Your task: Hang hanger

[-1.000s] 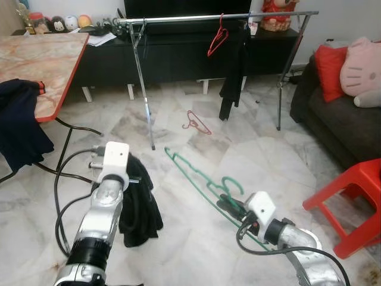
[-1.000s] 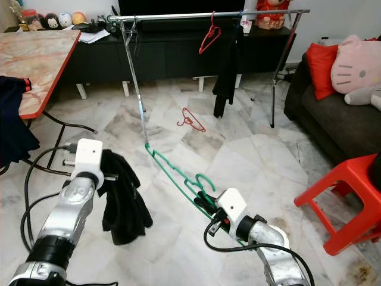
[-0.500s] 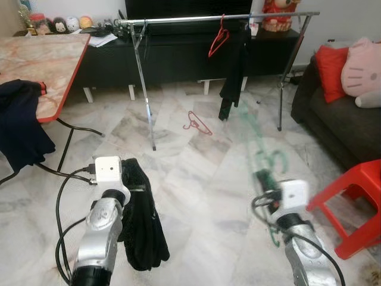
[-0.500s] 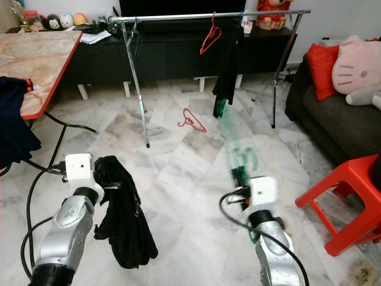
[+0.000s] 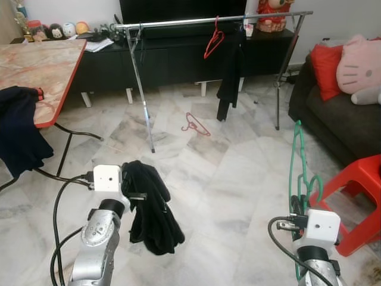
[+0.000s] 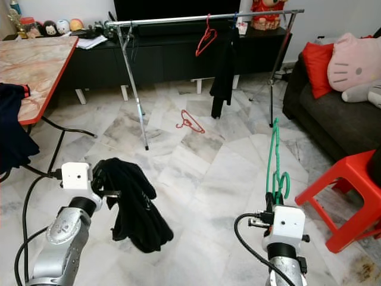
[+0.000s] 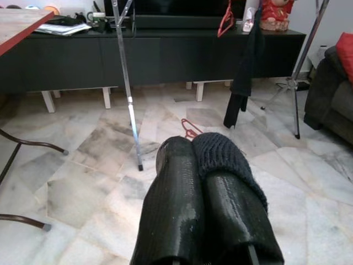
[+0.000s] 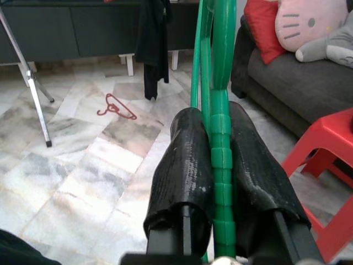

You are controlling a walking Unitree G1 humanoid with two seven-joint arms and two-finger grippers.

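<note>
The green hanger (image 6: 274, 161), clenched upright in the right gripper (image 8: 219, 160), should be kept vertical until the clothes rail (image 6: 202, 18) is reached.

Ahead, long metal clothes rail (image 5: 208, 21); below it, thin red hanger (image 5: 195, 124) on pale marble floor (image 5: 226, 173); dark grey sofa (image 5: 333, 119) at right.

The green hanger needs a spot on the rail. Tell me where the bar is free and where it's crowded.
Free: the rail between its left leg and the red hanger; a shorter stretch from the black garment to the right leg. Crowded: mid-rail, where red hanger and garment hang together. The right gripper holds the green hanger.
</note>
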